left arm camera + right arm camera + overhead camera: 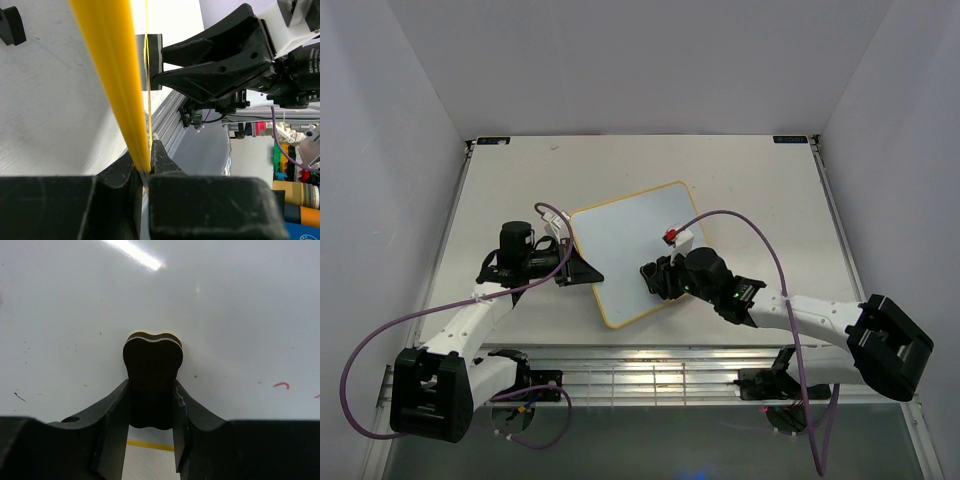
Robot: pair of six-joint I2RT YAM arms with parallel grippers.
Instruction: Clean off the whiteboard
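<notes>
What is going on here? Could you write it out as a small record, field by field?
Board: whiteboard, held askew above the table
Left tool: shut on the whiteboard's yellow frame
Right tool: shut on a black eraser, held against the board face
Writing left: small red marks, a few dark specks
Stage: mostly wiped, it seems, but not finished

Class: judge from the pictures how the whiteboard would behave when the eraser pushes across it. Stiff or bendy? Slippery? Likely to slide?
Probably stiff: its yellow frame runs straight from the left hand clamping it. Likely slippery: the whiteboard face reflects a light glare. It would probably shift under the eraser if not clamped.
</notes>
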